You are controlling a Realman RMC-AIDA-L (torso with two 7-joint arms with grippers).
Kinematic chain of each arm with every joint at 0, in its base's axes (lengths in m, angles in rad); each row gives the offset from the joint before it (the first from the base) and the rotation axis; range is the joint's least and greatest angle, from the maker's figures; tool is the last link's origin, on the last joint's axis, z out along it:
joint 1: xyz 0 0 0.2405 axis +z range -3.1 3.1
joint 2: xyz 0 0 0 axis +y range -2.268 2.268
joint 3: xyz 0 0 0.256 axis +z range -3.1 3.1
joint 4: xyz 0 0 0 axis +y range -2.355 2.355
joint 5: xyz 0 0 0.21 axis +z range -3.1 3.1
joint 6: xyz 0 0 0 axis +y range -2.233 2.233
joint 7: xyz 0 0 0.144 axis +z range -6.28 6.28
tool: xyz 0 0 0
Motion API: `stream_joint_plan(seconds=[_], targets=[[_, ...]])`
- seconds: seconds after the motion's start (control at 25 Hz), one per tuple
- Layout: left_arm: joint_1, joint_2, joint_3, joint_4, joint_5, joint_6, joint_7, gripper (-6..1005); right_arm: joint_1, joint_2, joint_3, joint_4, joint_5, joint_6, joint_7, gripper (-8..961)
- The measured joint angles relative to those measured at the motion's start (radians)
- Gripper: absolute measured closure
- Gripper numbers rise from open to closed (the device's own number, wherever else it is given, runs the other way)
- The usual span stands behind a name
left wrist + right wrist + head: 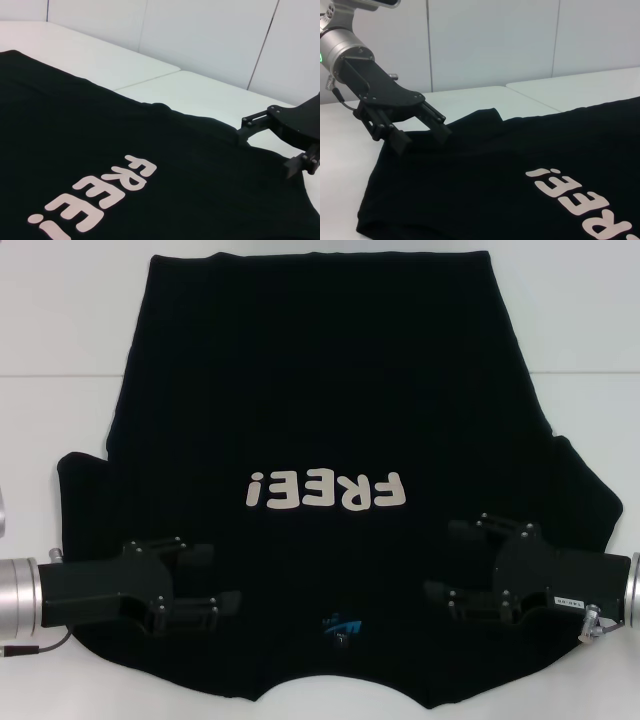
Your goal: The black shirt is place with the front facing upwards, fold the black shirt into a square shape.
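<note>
The black shirt (320,390) lies flat on the white table, front up, with the cream "FREE!" lettering (326,490) across the chest and a small blue neck mark (340,625) at the near edge. My left gripper (215,578) is open over the shirt's left shoulder, near the sleeve. The right wrist view shows this left gripper (420,137) with its fingers spread at the sleeve's edge on the shirt (495,165). Over the right shoulder, my right gripper (450,560) is open too. It also appears as the right gripper (267,152) at the shirt's (100,130) far edge in the left wrist view.
The white table (60,320) shows bare on both sides of the shirt, with a seam line (60,376) running across it. White wall panels (495,40) stand behind the table.
</note>
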State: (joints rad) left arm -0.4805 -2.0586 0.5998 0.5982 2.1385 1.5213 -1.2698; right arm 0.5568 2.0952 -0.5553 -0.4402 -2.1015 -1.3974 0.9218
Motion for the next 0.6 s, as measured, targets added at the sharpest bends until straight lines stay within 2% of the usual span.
stream_joint_plan(seconds=[0.6], targets=[[0.002,0.006,-0.001,0.0,0.001,0.03,-0.008,188,0.0,0.0,-0.003,0.0,0.0,0.001,0.0,57]])
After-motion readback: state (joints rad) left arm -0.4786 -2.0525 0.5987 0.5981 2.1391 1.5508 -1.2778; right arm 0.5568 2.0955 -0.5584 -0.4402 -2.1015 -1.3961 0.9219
